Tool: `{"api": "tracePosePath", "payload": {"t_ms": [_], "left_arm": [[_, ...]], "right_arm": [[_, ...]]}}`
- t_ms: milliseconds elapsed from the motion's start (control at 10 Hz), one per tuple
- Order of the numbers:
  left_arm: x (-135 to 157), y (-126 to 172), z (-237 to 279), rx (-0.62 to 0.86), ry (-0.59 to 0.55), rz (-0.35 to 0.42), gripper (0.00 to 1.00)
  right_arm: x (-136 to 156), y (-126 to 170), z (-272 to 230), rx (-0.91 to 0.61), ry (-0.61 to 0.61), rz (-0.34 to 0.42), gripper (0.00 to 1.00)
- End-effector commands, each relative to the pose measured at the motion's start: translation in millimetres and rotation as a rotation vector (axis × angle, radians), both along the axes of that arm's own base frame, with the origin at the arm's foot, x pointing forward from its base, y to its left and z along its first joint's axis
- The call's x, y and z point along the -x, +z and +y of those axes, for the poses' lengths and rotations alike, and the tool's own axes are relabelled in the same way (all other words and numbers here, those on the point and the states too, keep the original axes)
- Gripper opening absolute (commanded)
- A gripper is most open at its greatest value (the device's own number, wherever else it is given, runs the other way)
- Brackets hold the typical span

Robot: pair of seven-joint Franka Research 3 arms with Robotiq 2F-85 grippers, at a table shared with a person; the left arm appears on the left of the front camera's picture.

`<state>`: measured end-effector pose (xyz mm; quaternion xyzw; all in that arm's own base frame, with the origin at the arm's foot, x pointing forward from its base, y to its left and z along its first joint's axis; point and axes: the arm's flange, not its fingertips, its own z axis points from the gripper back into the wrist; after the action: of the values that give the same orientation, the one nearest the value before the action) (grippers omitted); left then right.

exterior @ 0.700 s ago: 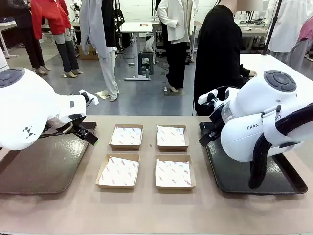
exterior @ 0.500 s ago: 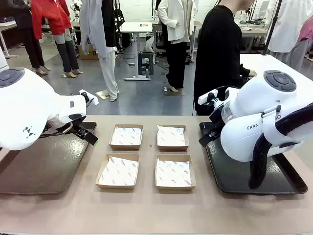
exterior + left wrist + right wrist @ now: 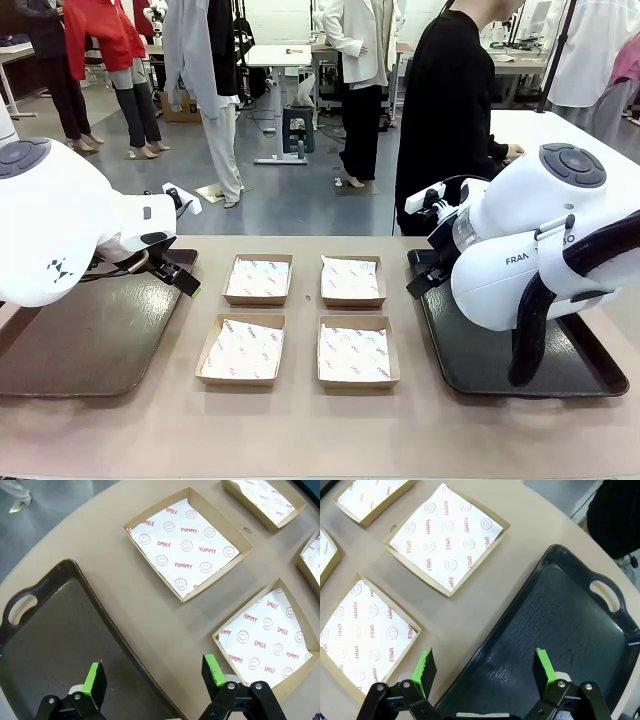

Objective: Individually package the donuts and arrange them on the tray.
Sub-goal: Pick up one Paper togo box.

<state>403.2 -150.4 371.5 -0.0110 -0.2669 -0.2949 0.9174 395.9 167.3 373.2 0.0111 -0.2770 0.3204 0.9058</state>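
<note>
Here, four lined boxes (image 3: pixel 258 280), two trays (image 3: pixel 80 350), left gripper (image 3: pixel 155 675), right gripper (image 3: pixel 485 667), fingers (image 3: pixel 94 681) apart

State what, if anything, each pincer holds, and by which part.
Nothing is held: the left pincer and the right pincer both stand open and empty.

brown tray (image 3: pixel 90 340) left, black tray (image 3: pixel 470 362) right, both lying flat

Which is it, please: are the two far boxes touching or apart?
Apart: the front view shows bare table between far-left box and far-right box.
</note>
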Motion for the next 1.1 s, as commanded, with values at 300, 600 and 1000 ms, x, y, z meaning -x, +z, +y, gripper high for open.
{"api": "tracePosePath", "payload": {"t_ms": [300,600,1000], "left_arm": [[0.0,0.0,0.1,0.0,0.0,0.0,1.0],[0.0,0.0,0.1,0.0,0.0,0.0,1.0],[22.9,22.9,12.8,0.057,-0.034,0.012,1.0]], "right_arm": [[0.0,0.0,0.1,0.0,0.0,0.0,1.0],[0.0,0.0,0.1,0.0,0.0,0.0,1.0],[23.8,14.7,-4.1,0.025,-0.024,0.071,1.0]]}}
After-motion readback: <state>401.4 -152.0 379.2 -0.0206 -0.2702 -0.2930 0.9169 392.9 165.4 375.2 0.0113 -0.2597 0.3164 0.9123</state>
